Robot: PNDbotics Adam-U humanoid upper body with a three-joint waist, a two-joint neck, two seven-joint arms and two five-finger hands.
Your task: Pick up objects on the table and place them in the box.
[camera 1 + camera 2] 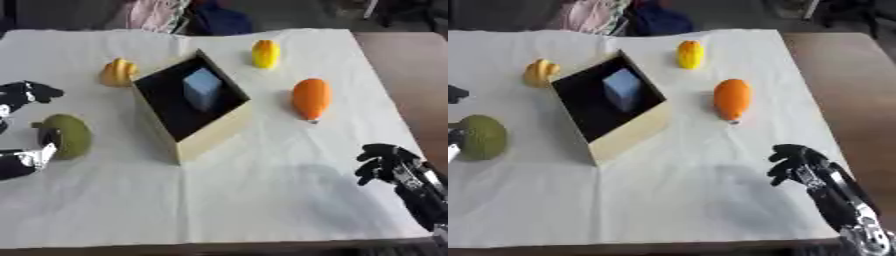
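The olive-green round fruit (68, 136) lies on the white cloth (262, 200) at the table's left side, and the left hand (26, 125) is wide open beside it, not yet closed round it: the dark fingers (31, 92) stand off beyond the fruit (whether the fruit is off the cloth I cannot tell). Just right of it sits the box (210, 137), a pale-sided open carton with a dark inside, turned askew to the table edge; within it stands a pale blue block (202, 89), upright near the far wall. Beyond the box's left corner lies a golden-brown croissant, beyond its right corner a yellow fruit (266, 53), and to its right, well apart, a round orange fruit. The right hand (798, 162) hovers near the lower right corner, fingers relaxed and spread, holding nothing.
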